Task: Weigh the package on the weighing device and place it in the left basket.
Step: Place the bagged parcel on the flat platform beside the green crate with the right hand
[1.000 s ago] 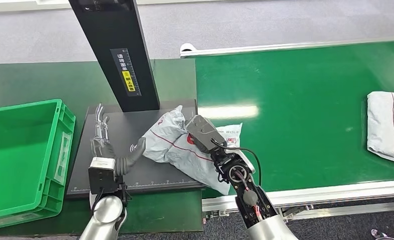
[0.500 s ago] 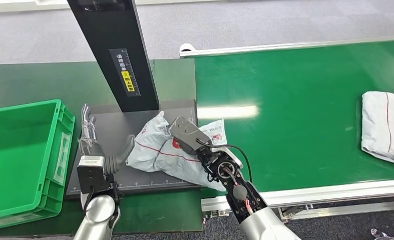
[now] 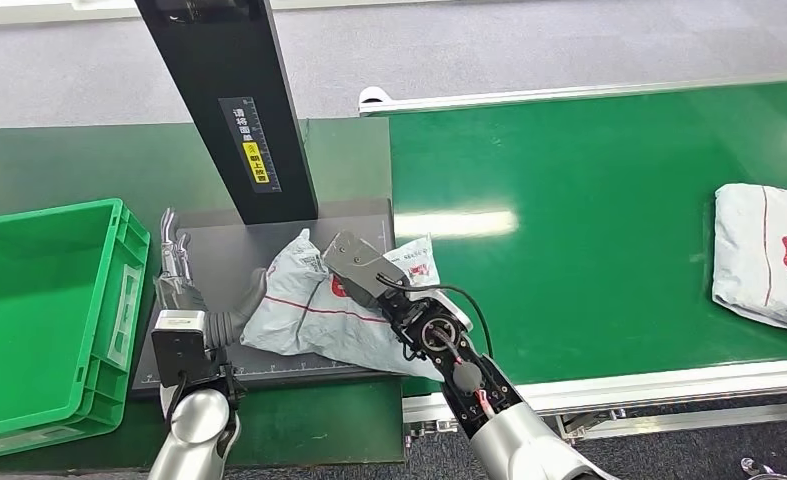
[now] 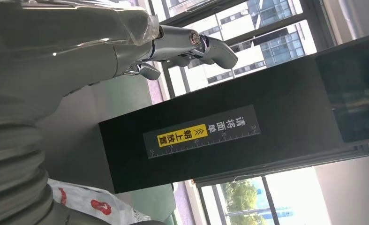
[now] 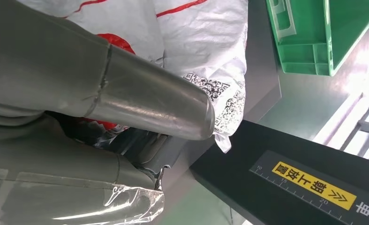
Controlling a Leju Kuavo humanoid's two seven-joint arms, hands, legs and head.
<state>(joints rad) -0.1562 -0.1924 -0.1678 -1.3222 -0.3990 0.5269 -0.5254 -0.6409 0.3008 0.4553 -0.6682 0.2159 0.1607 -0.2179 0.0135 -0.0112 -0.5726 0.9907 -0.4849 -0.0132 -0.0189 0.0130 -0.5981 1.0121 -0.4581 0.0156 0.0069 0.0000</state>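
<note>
Covering the crumpled grey plastic mail package [image 3: 314,312], the right hand [image 3: 357,268] grips it on the dark flat weighing platform [image 3: 219,250], fingers hidden underneath. At nine o'clock of the package, the left hand [image 3: 184,275] is empty, fingers extended, thumb touching the bag. Green plastic basket [image 3: 29,300] sits farther toward nine o'clock.

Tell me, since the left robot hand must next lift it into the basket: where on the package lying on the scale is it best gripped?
Probably the package's crumpled left edge, approached from the basket side. That end bunches into raised folds, lies nearest the left robot hand, and is free of the right robot hand holding its middle.
</note>
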